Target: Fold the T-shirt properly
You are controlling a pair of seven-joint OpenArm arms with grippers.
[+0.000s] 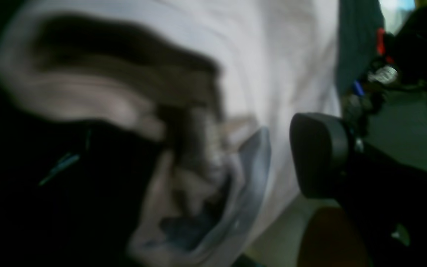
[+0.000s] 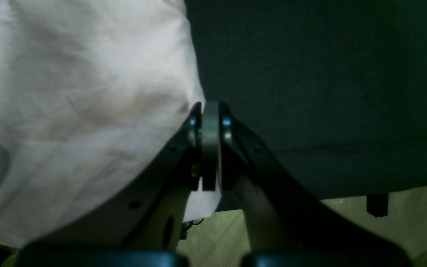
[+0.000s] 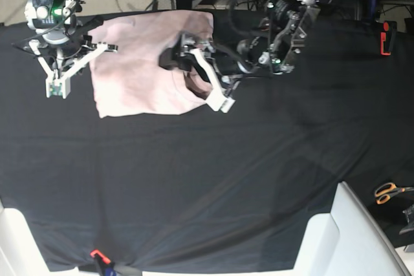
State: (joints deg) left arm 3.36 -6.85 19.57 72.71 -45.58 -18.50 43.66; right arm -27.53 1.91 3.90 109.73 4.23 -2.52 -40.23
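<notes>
Left wrist view: the pale pink cotton T-shirt (image 1: 280, 55) fills most of the blurred picture, with a rumpled fold and what looks like the neck opening close to the lens. One dark rounded pad (image 1: 319, 154) of the left gripper shows at the right, over the cloth's edge; the other finger cannot be made out.

Right wrist view: the right gripper (image 2: 210, 111) has its jaws pressed together, with a thin pale strip between the tips that cannot be identified. It sits just at the shirt's edge, the black table cloth (image 2: 328, 74) on the other side.

Base view: the shirt lies flat on the black cloth at the far side of the table. The left gripper (image 3: 204, 72) is spread wide over the shirt's right edge. The right gripper (image 3: 57, 88) is just beside the shirt's left edge. A pair of orange-handled scissors (image 3: 388, 192) lies well apart, at the right.
</notes>
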